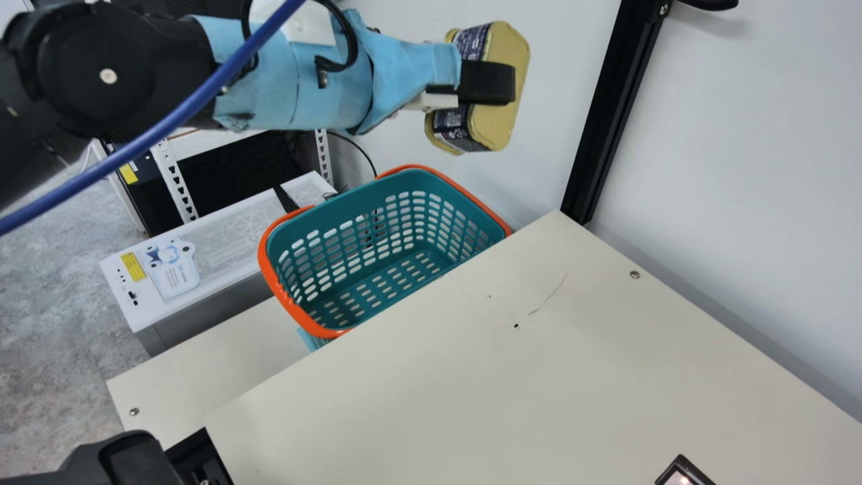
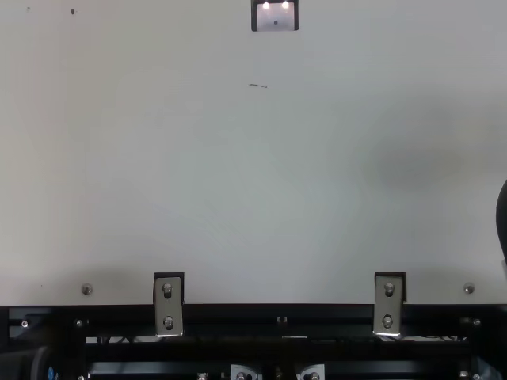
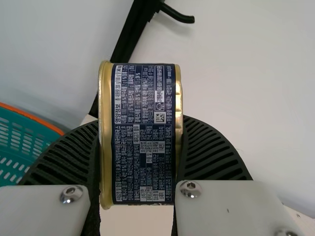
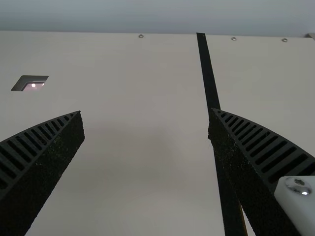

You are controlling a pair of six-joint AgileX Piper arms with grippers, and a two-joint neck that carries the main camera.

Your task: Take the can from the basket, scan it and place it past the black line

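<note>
Left tool [image 1: 504,83] grips can [image 1: 498,126]; basket rim [image 1: 330,214] (orange) lower, open air between.

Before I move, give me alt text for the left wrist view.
The left gripper holds a gold-rimmed can with a dark blue printed label between its ribbed black fingers. Behind: part of a teal basket at left, a black post, pale wall.

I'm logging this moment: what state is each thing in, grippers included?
Gold-rimmed can with dark blue label: held in the air, on its side.
Left gripper: closed on the can.
Right gripper: open.
Teal slotted plastic basket: upright.
Small dark-framed square window: showing bright spots.
</note>
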